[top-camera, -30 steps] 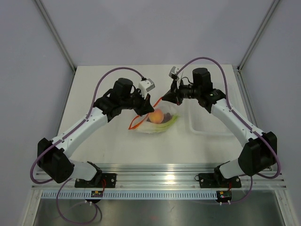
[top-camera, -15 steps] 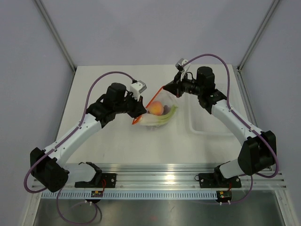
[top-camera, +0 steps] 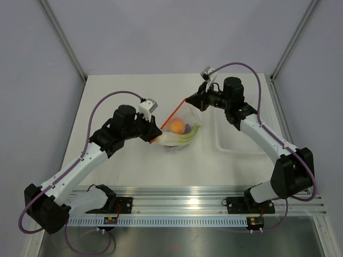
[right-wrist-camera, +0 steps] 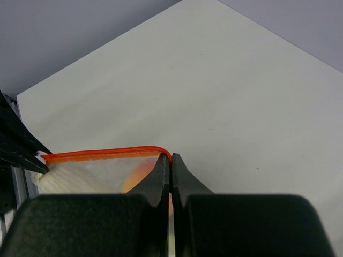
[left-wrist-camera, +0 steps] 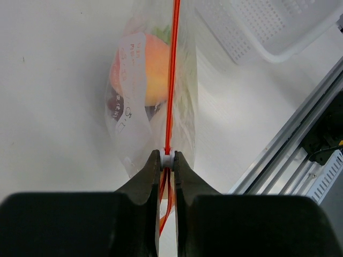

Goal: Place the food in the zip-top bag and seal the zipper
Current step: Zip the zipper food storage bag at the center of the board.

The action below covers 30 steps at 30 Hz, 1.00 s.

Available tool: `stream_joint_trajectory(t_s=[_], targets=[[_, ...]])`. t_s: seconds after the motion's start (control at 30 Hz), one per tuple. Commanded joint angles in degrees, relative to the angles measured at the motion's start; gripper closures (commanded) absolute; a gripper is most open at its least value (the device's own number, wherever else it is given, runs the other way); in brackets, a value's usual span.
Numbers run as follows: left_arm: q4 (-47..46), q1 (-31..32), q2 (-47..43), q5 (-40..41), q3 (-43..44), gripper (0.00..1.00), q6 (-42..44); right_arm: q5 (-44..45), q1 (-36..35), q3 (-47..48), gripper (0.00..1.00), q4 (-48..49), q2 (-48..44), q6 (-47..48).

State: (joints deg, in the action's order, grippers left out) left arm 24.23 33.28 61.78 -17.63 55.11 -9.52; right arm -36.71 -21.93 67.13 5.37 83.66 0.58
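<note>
Zip-top bag (top-camera: 181, 134) hangs between grippers, peach (top-camera: 177, 126) and stalks (top-camera: 188, 137) inside; white tray (top-camera: 238, 140) to right, apart. Taut zipper (left-wrist-camera: 172, 75): left gripper (left-wrist-camera: 168, 159) pinched tight on near end, right gripper (right-wrist-camera: 170, 161) clamped on far corner.

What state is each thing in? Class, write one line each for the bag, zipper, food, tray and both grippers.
left gripper, shut on the slider of the zipper
right gripper, shut on the zipper's far end
zip-top bag, held between both grippers
zipper, taut; one line ahead of the slider, two strands behind it
food, inside the bag
tray, flat on the table
</note>
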Motion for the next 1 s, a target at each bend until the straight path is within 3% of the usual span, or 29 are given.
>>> stream_joint_trajectory(t_s=[0.0,0.67,0.97], targets=[[6.0,-0.3,-2.6,1.5,-1.9,1.00,-2.5,9.2,2.3,1.1,1.00,11.0,-0.4,-0.2],[8.6,-0.3,-8.6,3.6,-6.4,1.00,-6.8,14.6,2.9,3.1,1.00,15.4,0.5,-7.9],[9.3,-0.3,-11.4,2.5,-6.3,1.00,-8.6,13.1,2.9,3.6,1.00,16.9,1.6,-9.8]])
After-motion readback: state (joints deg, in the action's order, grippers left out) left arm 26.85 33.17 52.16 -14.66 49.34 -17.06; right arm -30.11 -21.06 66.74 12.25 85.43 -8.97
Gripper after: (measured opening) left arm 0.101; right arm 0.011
